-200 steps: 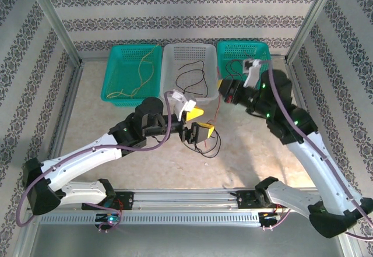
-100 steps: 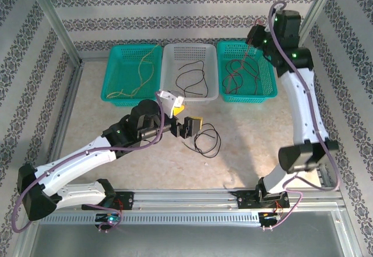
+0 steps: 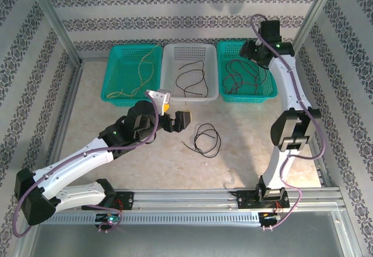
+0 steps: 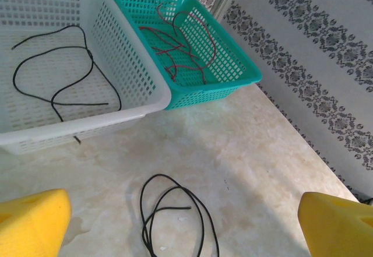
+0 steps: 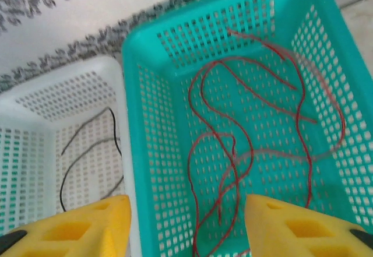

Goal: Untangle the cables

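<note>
Red cable [image 5: 298, 114] now lies loose in the teal basket [image 5: 132, 123] directly beneath the right end effector [image 5: 186, 213], whose jaws stand wide and empty; a second ago that arm was still carrying it over. The left end effector [image 3: 182, 121], also spread open, has backed off the black cable [image 3: 205, 139], coiled on the table [image 3: 250, 137] just ahead of it. The two are separated, with the black one probably left to sort.

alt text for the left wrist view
A black cable lies coiled on the table before the open left end effector. Behind it, a white basket holds another black cable and a teal basket holds red cables.
</note>
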Robot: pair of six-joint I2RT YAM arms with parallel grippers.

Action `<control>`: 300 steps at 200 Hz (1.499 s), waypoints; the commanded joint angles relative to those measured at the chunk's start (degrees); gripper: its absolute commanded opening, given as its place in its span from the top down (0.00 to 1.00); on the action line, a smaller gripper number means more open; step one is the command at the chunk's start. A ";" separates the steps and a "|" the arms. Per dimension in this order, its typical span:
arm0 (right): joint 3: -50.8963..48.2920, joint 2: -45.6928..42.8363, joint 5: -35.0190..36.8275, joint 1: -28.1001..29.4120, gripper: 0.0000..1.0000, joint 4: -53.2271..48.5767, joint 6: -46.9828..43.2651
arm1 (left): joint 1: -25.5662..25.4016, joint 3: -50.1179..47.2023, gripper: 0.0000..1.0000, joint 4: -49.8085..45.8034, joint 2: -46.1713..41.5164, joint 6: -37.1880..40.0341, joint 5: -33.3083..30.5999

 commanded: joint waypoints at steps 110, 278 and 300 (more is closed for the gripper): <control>-63.96 -34.48 8.02 40.40 0.46 13.54 10.24 | 4.93 1.23 0.13 -5.18 4.14 -6.46 3.41; -59.05 -20.90 2.90 45.83 0.95 14.95 5.94 | 10.77 -1.91 0.20 -3.63 2.15 -10.53 8.13; -57.14 -28.33 -0.09 45.92 0.96 13.22 5.91 | 10.86 -1.73 0.18 -2.44 2.89 -10.35 9.97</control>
